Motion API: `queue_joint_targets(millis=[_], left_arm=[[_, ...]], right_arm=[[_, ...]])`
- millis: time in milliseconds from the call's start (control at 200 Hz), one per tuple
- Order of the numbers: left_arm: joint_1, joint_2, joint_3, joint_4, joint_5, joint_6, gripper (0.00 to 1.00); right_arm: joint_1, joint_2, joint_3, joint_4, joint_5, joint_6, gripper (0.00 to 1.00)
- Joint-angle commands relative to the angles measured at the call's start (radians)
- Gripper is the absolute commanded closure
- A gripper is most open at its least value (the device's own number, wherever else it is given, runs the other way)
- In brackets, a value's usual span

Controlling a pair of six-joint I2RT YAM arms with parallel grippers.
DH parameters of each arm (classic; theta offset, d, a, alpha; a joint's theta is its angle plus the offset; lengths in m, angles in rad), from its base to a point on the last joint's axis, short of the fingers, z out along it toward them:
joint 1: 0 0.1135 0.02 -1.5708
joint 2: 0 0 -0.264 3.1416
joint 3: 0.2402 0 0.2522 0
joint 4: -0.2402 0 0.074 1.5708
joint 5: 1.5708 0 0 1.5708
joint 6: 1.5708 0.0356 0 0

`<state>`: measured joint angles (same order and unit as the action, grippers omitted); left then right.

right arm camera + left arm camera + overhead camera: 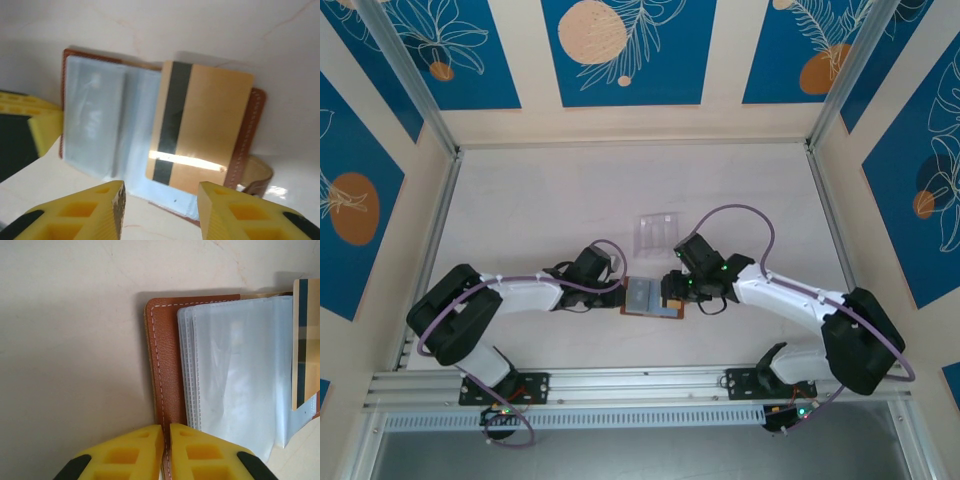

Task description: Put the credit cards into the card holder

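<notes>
one gold card (200,125) with a dark stripe lies flat on the right half of the open brown wallet (165,365), over its clear sleeves; whether an edge is tucked into a sleeve i cannot tell. the wallet lies spread on the table (540,200), between the two arms. the left gripper (166,450) is pinched tight on the wallet's left leather edge. the right gripper (161,192) hangs just beside the card, jaws apart, holding nothing. a clear plastic box (658,230) sits near the wallet, farther back.
</notes>
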<state>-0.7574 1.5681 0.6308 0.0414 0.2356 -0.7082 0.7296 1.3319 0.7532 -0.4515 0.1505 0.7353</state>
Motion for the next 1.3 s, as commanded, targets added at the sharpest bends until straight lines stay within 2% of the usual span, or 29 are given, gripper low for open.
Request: queue_joint_targets(millis=[0, 100, 340, 510, 865, 1035, 1200, 1295], left_arm=[[-0.01, 0.069, -0.025, -0.075, -0.021, -0.002, 0.87], [-0.012, 0.075, -0.023, -0.065, -0.013, -0.005, 0.87], [-0.013, 0.076, -0.012, -0.084, -0.021, 0.01, 0.87], [-0.013, 0.073, -0.014, -0.08, -0.019, 0.006, 0.87], [-0.015, 0.074, -0.013, -0.084, -0.024, 0.006, 0.87], [-0.015, 0.076, -0.019, -0.081, -0.025, 0.003, 0.87], [-0.015, 0.072, -0.02, -0.083, -0.027, 0.003, 0.87], [-0.014, 0.073, -0.02, -0.082, -0.028, 0.004, 0.87]], right_arm=[[0.02, 0.089, 0.082, -0.096, 0.112, 0.003, 0.54], [0.012, 0.149, 0.102, -0.102, 0.126, 0.009, 0.51], [-0.001, 0.246, 0.115, -0.083, 0.147, 0.005, 0.36], [0.005, 0.286, 0.092, -0.052, 0.146, 0.014, 0.36], [-0.006, 0.237, 0.049, -0.062, 0.159, 0.003, 0.63], [-0.015, 0.182, 0.064, -0.105, 0.165, -0.031, 0.85], [-0.021, 0.145, 0.076, -0.121, 0.14, -0.055, 0.99], [-0.021, 0.118, 0.08, -0.132, 0.127, -0.066, 1.0]])
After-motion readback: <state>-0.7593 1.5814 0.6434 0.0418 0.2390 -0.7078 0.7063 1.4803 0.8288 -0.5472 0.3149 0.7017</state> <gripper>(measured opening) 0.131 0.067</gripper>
